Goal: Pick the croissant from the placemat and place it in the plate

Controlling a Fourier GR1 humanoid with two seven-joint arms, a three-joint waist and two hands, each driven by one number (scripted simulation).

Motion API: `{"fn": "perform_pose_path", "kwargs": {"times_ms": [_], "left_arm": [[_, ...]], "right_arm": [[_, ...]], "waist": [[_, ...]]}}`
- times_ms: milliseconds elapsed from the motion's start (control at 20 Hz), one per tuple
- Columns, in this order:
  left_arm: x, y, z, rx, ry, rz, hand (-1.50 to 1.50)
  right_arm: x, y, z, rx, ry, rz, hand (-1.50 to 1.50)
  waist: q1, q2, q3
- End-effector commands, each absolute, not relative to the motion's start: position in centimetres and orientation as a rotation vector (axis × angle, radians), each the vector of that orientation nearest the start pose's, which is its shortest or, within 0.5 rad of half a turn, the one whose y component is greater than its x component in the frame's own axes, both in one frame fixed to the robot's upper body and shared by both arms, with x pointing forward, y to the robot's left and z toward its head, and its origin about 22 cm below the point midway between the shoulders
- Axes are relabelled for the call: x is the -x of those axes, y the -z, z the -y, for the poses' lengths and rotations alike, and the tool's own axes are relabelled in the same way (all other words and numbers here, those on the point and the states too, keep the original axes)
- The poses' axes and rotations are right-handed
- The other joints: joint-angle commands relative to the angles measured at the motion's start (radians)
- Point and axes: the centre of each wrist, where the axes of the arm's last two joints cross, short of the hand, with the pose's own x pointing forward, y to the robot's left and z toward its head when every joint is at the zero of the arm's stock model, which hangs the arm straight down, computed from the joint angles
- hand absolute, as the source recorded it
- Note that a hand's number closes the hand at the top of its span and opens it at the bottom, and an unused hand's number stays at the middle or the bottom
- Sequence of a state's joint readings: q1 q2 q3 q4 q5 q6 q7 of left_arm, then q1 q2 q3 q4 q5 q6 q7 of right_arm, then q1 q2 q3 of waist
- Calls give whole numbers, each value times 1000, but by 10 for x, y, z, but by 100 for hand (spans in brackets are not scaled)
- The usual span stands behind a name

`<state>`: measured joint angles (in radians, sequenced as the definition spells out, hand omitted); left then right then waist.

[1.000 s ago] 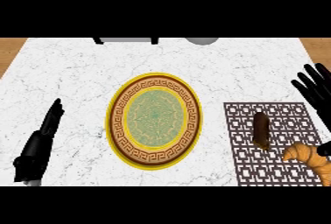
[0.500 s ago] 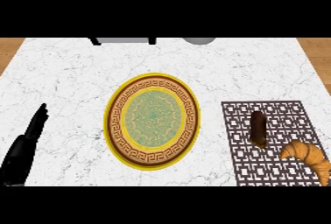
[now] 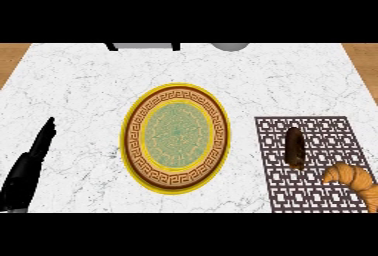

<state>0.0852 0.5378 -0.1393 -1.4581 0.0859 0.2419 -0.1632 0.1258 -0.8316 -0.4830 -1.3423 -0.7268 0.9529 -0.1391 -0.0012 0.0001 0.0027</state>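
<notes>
From my seat I see a white marble tabletop (image 3: pixel 81 90) with thin grey veins filling nearly the whole head view. Several things lie directly on it. A round plate (image 3: pixel 133 137) sits about in the middle, with a yellow rim, a brown key-pattern band and a pale green centre. A brown lattice placemat (image 3: pixel 325 135) lies flat to the right of the plate, near it but apart, with marble showing between them. The mat reaches toward the tabletop's near right corner.

White marble tabletop (image 3: pixel 81 85) veined in grey, evenly lit, with brown wooden floor (image 3: pixel 13 51) showing past both far corners.
</notes>
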Motion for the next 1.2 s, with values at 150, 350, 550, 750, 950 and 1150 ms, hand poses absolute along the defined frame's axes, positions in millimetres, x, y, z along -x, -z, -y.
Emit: {"fn": "perform_pose_path", "kwargs": {"times_ms": [150, 350, 550, 750, 950, 1150], "left_arm": [[-207, 4, -343, -454, 311, 1507, 0], [-216, 13, -328, -446, 307, 1523, 0], [-218, -11, -343, -445, 320, 1534, 0], [-214, 14, -328, -461, 313, 1528, 0], [-214, 9, -347, -454, 314, 1517, 0], [-219, 4, -331, -448, 312, 1526, 0]], "right_arm": [[-199, -155, 515, -194, -726, 1577, -150], [-214, -161, 501, -147, -860, 1478, -150], [-222, -159, 495, -126, -961, 1379, -150], [-239, -138, 469, -115, -1067, 1309, -150], [-249, -134, 455, -55, -1218, 1233, -150], [-242, -109, 469, -53, -1262, 1192, -150]], "waist": [[26, 2, 2], [18, 4, 1], [30, 2, 2], [28, 5, 1], [35, 8, 1], [37, 9, 3]]}}
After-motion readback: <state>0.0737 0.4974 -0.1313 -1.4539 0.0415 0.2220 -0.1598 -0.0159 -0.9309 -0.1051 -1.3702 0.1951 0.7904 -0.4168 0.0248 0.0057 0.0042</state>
